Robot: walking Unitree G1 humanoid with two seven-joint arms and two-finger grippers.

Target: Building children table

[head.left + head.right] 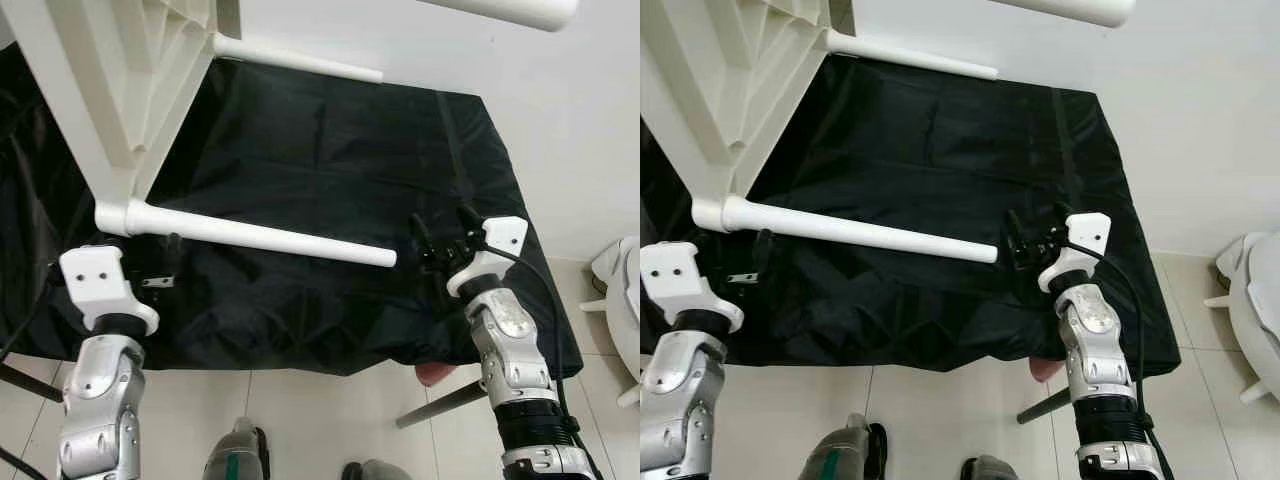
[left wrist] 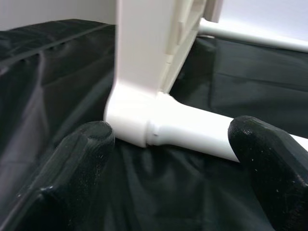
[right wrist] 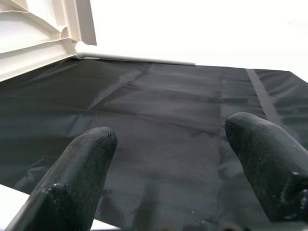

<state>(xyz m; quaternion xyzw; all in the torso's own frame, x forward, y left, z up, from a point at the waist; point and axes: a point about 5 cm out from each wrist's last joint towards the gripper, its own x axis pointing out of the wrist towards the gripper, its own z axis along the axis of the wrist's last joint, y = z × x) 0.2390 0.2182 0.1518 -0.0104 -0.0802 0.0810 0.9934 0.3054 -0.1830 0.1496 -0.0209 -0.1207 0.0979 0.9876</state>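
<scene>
A black cloth [image 1: 320, 200] covers the tabletop, set against a white wall [image 1: 560, 120] above a pale tiled floor [image 1: 300, 420]. The white children's table [image 1: 110, 90] lies tipped on the cloth, one leg [image 1: 260, 237] pointing sideways. The left end effector [image 2: 159, 163], fingers spread, brackets that leg's socket without gripping. The right end effector [image 3: 168, 168] hovers spread and empty over the cloth.

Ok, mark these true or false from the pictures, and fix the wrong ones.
1. The white table top is tipped on its side on the black cloth. True.
2. The left pincer is shut on a leg. False: it is open, its fingers on either side of the nearest leg by the socket.
3. The right pincer holds a screwdriver. False: it is open and holds nothing.
4. At least three legs are fitted. True.
</scene>
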